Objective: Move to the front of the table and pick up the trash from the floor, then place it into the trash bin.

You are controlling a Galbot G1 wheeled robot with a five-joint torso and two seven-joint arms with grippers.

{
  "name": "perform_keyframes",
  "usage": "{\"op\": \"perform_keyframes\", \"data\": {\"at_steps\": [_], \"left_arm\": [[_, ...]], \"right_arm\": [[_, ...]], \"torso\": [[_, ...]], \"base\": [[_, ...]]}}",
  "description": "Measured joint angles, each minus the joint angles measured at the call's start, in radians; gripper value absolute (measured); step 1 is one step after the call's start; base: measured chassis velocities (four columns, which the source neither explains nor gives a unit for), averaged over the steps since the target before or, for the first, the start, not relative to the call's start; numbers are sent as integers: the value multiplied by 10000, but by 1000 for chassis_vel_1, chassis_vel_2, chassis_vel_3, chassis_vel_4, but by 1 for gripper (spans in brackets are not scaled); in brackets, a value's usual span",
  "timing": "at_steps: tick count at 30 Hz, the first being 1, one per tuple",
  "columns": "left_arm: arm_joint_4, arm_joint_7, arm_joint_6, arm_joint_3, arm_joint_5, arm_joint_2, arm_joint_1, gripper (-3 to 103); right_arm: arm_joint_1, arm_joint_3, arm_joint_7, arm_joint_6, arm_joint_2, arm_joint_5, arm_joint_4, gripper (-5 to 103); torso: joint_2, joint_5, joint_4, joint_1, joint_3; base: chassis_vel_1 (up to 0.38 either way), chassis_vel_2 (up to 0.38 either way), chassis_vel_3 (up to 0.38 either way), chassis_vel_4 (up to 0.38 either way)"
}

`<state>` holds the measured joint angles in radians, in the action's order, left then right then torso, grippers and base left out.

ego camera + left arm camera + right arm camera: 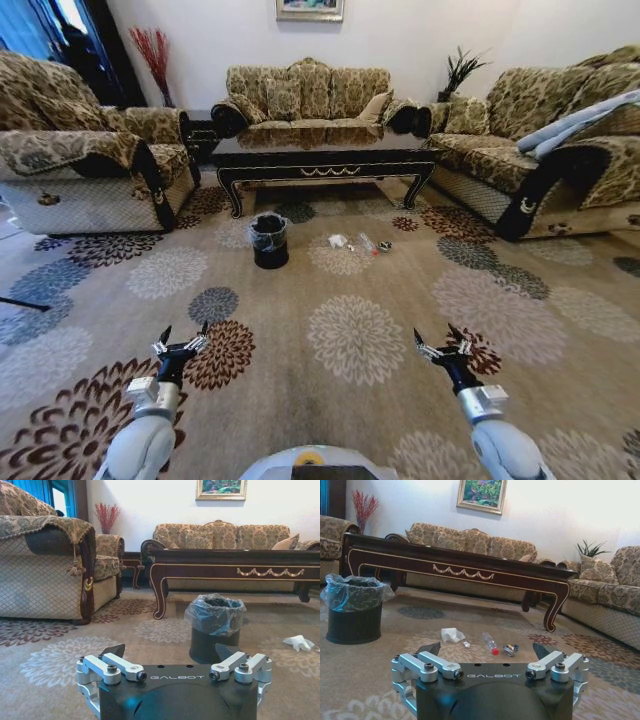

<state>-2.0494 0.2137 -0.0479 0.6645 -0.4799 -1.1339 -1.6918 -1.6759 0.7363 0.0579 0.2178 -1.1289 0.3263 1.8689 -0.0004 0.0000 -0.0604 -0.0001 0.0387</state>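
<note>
Beige carpet (290, 300) with big flower medallions runs out ahead of both my grippers, and neither one touches anything. My left gripper (181, 341) hangs low above the floor with its fingers spread wide apart and nothing between them; my right gripper (443, 340) sits level with it on the other side, also splayed open and empty.

Well ahead of the left gripper, slightly toward the right one, stands the trash bin (269, 241), small, round and black, with a clear crinkly bag (215, 611) folded over its rim. From the left wrist camera it rises just beyond the fingertips (116, 651), but there is plainly bare carpet between them.

Beyond the right gripper and off toward the left gripper's side lies the trash (355, 242), well apart from my fingers. From the right wrist camera I make out a crumpled white paper scrap (451, 635), a small clear bottle with a red cap (490, 643) beside it, and a little shiny crumpled piece (510, 650) next to that, all on the carpet to the right of the bin.

Farther back than the bin and the trash is the table (325, 155), long, dark and glossy, with a gold scroll on its apron.
</note>
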Motion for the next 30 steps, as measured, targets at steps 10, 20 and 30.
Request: {"op": "perform_keyframes", "data": {"at_steps": [10,20,30], "left_arm": [[-4,28,116,28,-20,-43,31,100],[17,33,165,-42,-19,-23,160,100],[75,62,211,-92,-44,-18,160,100]], "right_arm": [[46,-105,17,4,49,-77,-51,100],[51,-158,21,0,127,-108,-70,100],[2,-169,18,-13,121,-129,-70,100]], "torso": [[0,-2,0,1,10],[0,0,0,0,14],[0,-1,0,0,18]], "base": [[-171,163,168,-165],[-135,138,135,-134],[-163,159,159,-166]]}}
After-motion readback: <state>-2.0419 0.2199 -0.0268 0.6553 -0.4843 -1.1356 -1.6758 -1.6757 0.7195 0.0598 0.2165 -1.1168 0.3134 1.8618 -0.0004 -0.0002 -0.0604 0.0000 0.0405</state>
